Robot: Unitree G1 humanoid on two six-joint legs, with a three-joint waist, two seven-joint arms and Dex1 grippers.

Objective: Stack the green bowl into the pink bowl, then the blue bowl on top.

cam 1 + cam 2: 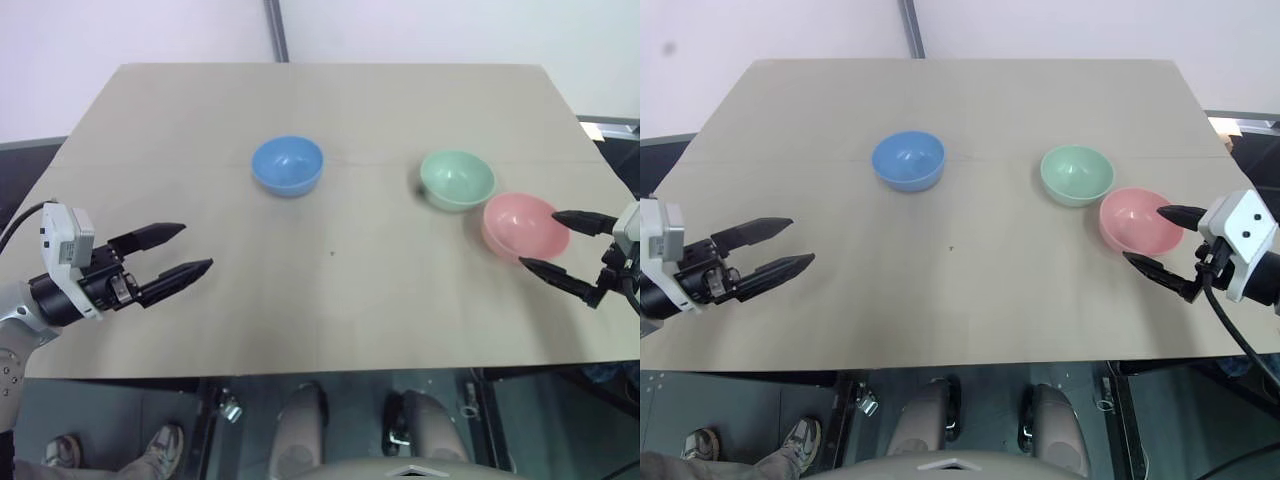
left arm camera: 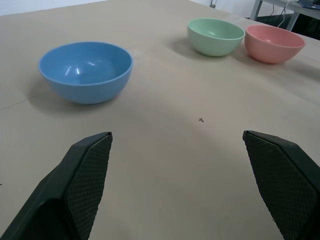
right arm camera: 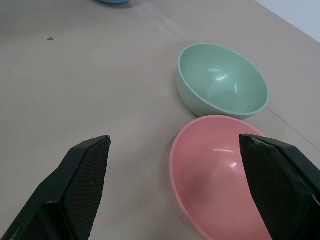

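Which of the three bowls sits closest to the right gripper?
The pink bowl, right beside the open right gripper; the green bowl lies farther, the blue bowl farthest.

blue bowl (image 3: 112, 1) cut off by frame edge, pink bowl (image 3: 215, 170) partly behind jaws

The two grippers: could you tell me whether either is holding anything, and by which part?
Nothing is held. The left gripper and right gripper are both open and empty; the right one is beside the pink bowl, not gripping it.
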